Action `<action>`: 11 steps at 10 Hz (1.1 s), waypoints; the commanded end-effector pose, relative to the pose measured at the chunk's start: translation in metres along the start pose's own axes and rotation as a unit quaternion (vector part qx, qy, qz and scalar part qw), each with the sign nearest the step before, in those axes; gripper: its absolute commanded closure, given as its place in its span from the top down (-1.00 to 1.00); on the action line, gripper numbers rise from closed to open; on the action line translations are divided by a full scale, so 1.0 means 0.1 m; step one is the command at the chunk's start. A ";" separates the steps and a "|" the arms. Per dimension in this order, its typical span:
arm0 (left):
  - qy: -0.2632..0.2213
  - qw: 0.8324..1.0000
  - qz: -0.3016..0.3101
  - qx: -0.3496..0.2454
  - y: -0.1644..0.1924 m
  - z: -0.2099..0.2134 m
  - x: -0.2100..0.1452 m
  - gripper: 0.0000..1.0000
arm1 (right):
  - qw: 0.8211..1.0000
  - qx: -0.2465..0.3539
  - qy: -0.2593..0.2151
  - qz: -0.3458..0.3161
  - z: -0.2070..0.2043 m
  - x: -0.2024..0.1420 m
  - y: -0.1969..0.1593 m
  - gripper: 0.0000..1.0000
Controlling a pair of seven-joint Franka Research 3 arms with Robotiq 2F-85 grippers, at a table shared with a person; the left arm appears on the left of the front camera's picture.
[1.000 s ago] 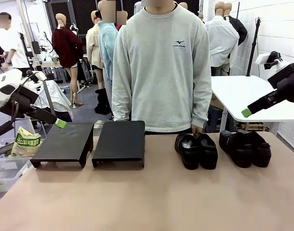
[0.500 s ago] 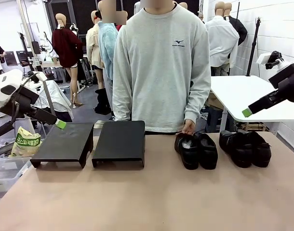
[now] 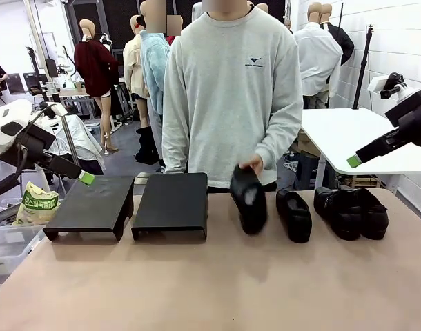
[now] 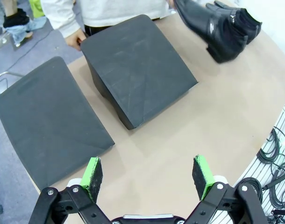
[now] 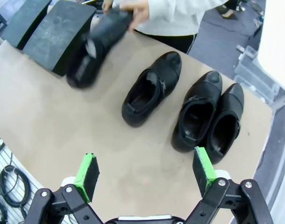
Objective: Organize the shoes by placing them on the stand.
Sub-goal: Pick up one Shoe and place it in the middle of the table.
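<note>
Two black stands (image 3: 93,205) (image 3: 172,203) sit side by side at the table's far left. A person's hand (image 3: 252,165) holds one black shoe (image 3: 248,200) lifted and tilted heel-down, just right of the stands. A second shoe (image 3: 294,215) lies on the table beside it, and a pair (image 3: 352,212) lies further right. My left gripper (image 3: 87,177) hovers open above the left stand's (image 4: 44,126) far corner, fingers (image 4: 92,171) wide apart. My right gripper (image 3: 353,161) hangs open high above the pair (image 5: 208,116). The right wrist view shows the held shoe (image 5: 93,46) blurred.
A clear bin with a green and yellow bag (image 3: 38,203) stands off the table's left edge. A white table (image 3: 348,134) is behind on the right. The person stands at the far edge. The tan tabletop (image 3: 217,283) in front is bare.
The person's hand took hold of the left shoe of the middle pair, lifted it and swung it left toward the stands. Both arms stayed still.
</note>
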State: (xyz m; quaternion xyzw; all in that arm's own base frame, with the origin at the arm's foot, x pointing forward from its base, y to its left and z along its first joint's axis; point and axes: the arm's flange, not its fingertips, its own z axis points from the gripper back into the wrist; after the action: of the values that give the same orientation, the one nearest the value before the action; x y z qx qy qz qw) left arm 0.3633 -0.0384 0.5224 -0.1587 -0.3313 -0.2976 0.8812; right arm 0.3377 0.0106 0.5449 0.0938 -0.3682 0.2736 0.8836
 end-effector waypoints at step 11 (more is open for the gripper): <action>-0.004 1.000 0.002 -0.004 0.01 0.00 0.00 1.00 | 1.000 0.001 0.002 -0.005 -0.01 0.00 0.01 1.00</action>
State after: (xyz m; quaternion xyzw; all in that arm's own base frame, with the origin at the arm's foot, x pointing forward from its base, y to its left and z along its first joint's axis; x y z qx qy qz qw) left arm 0.3632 -0.0386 0.5225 -0.1586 -0.3313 -0.2978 0.8811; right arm 0.3376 0.0108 0.5449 0.0936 -0.3682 0.2738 0.8836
